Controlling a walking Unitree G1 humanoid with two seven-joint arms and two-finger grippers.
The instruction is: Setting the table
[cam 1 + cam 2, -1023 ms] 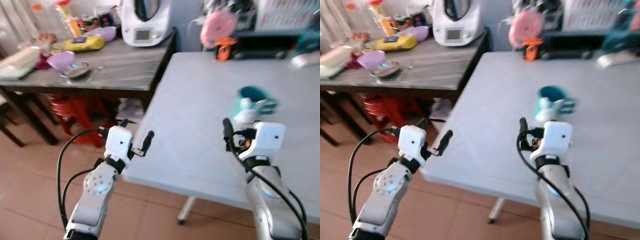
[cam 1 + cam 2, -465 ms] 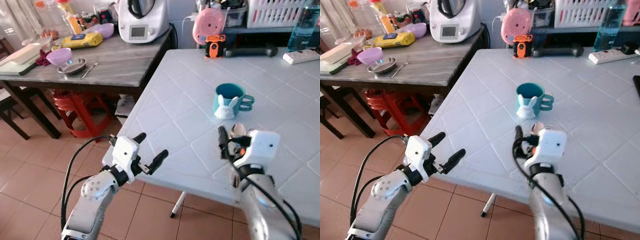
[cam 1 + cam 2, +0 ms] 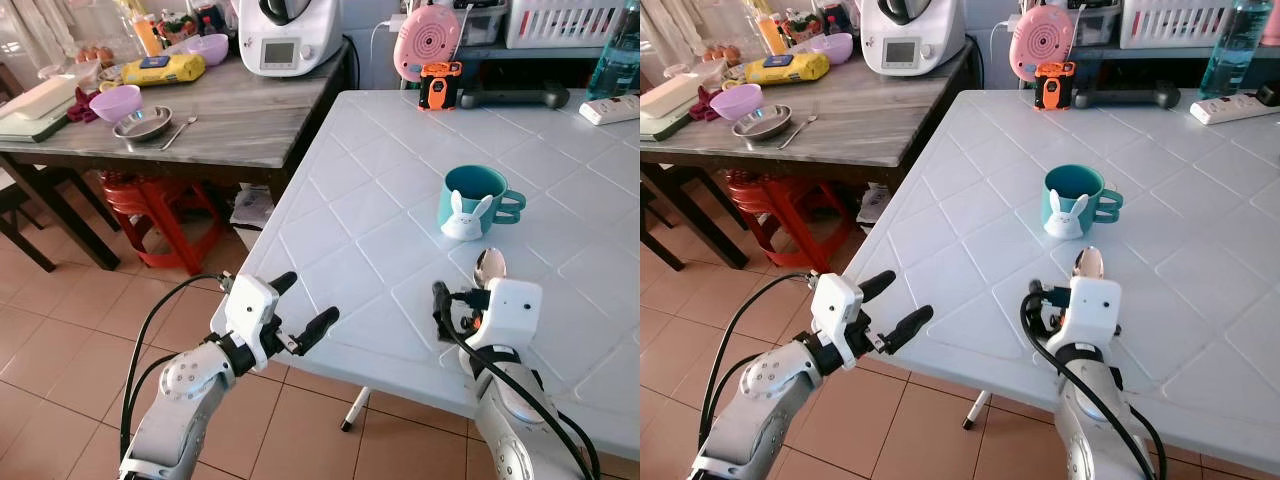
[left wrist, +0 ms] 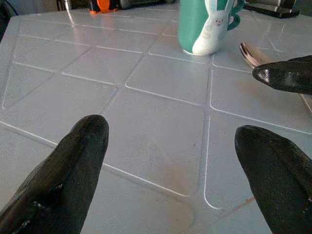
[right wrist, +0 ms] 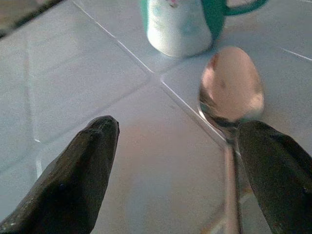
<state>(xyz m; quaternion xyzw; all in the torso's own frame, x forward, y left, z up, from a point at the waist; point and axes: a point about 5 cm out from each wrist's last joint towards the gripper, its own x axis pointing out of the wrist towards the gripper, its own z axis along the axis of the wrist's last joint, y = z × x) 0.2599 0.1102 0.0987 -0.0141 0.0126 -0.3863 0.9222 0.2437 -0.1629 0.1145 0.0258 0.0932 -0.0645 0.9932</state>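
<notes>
A teal mug with a white rabbit (image 3: 470, 200) stands upright on the white tiled-pattern table (image 3: 360, 210). A metal spoon (image 3: 490, 265) lies flat on the table just in front of the mug, its bowl toward the mug. My right gripper (image 3: 460, 300) is low over the table at the spoon's handle end. It is open, and the spoon (image 5: 231, 87) lies beside one finger (image 5: 278, 170), not gripped. My left gripper (image 3: 305, 300) is open with nothing in it, at the table's near left edge, pointing toward the mug (image 4: 204, 24).
A dark wooden side table (image 3: 240, 120) stands to the left with a purple bowl (image 3: 115, 100), a steel bowl (image 3: 142, 123) and a white appliance (image 3: 290, 35). A red stool (image 3: 160, 210) is under it. An orange toy (image 3: 440, 85) and a power strip (image 3: 615, 108) lie at the back.
The camera has shifted and the blur has cleared. My right gripper has dropped lower toward the table's front edge, and the spoon now lies flat ahead of it. The left gripper has also moved and turned.
</notes>
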